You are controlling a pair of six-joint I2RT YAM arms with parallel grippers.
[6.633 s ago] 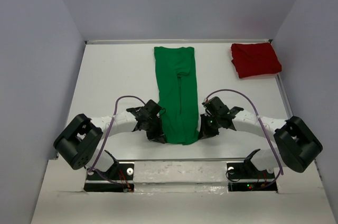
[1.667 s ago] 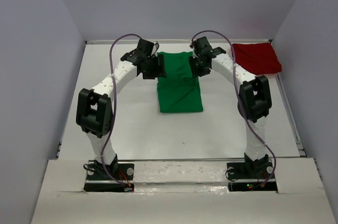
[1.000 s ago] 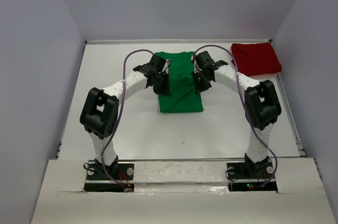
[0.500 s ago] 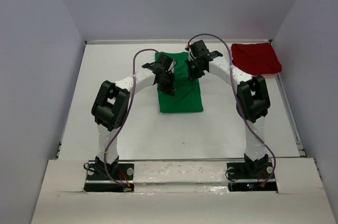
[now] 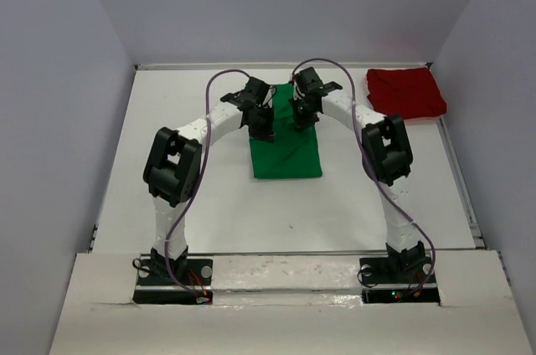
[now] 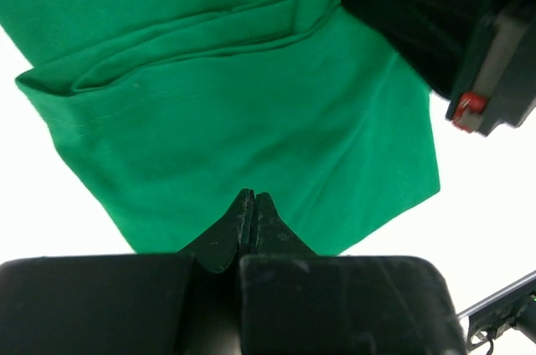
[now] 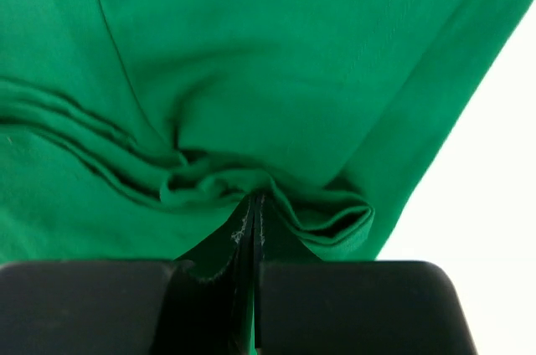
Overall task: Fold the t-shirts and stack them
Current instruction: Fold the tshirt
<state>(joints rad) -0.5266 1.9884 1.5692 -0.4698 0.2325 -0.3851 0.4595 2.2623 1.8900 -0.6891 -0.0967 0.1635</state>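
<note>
The green t-shirt [image 5: 289, 158] lies folded into a rectangle at the middle of the table, its far end lying flat beyond the two grippers. My right gripper [image 5: 299, 116] is over the shirt's middle, at the folded-over edge, shut, with a bunched fold of the green t-shirt [image 7: 251, 79] pinched at its tips [image 7: 254, 198]. My left gripper [image 5: 262, 126] is at the shirt's left part, shut, its tips [image 6: 253, 194] over smooth green cloth [image 6: 251, 104] with no fold gathered at them. The dark red t-shirt [image 5: 406, 94] lies folded at the far right corner, apart from both grippers.
White table [image 5: 184, 171] enclosed by grey walls on the left, back and right. In the left wrist view the black body of the right gripper [image 6: 452, 28] stands close at the upper right. Purple cables arch over both arms.
Both grippers moved from the shirt's near corners to its middle. The left jaws are closed, as before. The shirt's far end still lies flat.
</note>
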